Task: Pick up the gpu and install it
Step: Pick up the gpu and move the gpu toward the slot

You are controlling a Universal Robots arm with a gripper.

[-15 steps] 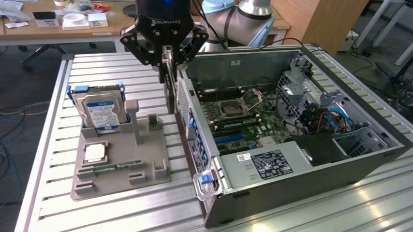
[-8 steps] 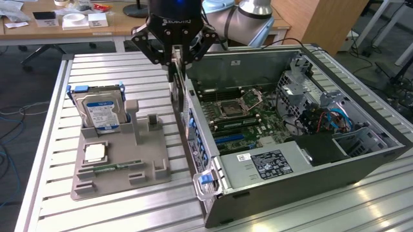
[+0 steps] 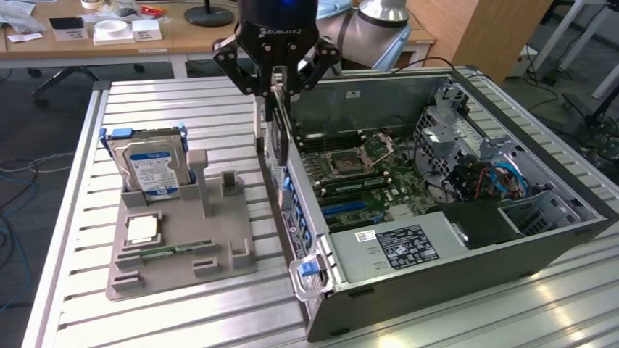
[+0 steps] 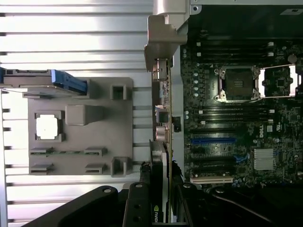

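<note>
Green-boarded gpu (image 3: 281,130) hung clamped between the gripper's (image 3: 278,85) closed fingers above the computer case's (image 3: 435,290) edge, picked up, not yet installed.

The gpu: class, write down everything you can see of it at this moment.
The gpu is a thin card seen edge-on: green board, black cooler block on one face, silver metal bracket at one end. It hangs upright in the gripper, jaws shut on its upper edge, over the side wall of the open computer case, not seated on the motherboard.
</note>
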